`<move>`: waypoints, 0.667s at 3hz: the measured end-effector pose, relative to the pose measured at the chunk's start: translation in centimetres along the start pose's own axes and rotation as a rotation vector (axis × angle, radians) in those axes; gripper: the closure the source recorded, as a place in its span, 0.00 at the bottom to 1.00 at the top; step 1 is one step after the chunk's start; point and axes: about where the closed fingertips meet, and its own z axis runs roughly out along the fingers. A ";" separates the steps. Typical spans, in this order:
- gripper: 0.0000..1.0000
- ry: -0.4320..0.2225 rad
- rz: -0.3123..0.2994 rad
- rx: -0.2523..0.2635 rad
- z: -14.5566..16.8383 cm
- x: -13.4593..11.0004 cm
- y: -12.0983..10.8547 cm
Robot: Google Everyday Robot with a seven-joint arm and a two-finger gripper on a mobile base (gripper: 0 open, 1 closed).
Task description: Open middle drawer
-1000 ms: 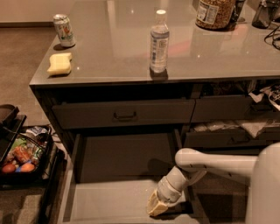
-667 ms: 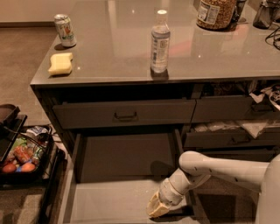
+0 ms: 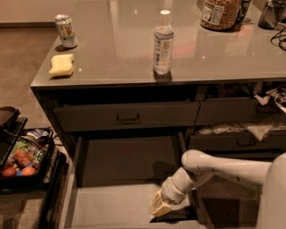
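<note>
Just one camera here, parked up high on the drawer side of the counter (image 3: pixel 120 49) and tilted down at it from fairly close, with the arm (image 3: pixel 223 167) poking in from bottom right and the gripper (image 3: pixel 161 208) low in frame, near centre.

front of middle drawer (image 3: pixel 111 208) cut off at btm edge, end effector (image 3: pixel 160 209) low at its right side, jar (image 3: pixel 219 13) top cropped

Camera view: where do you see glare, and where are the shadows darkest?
Camera view: dim, warm light. Glare spots and a reddish reflection lie on the countertop beside the bottle. Deepest shadow sits in the recess above the closed drawer. The hand, low at the right of the open middle drawer, casts a dark shadow on its pale floor.
</note>
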 end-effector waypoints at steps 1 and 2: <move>1.00 0.017 -0.035 0.023 -2.8 -2.2 -3.1; 1.00 0.037 -0.115 0.134 -7.3 -5.1 -5.3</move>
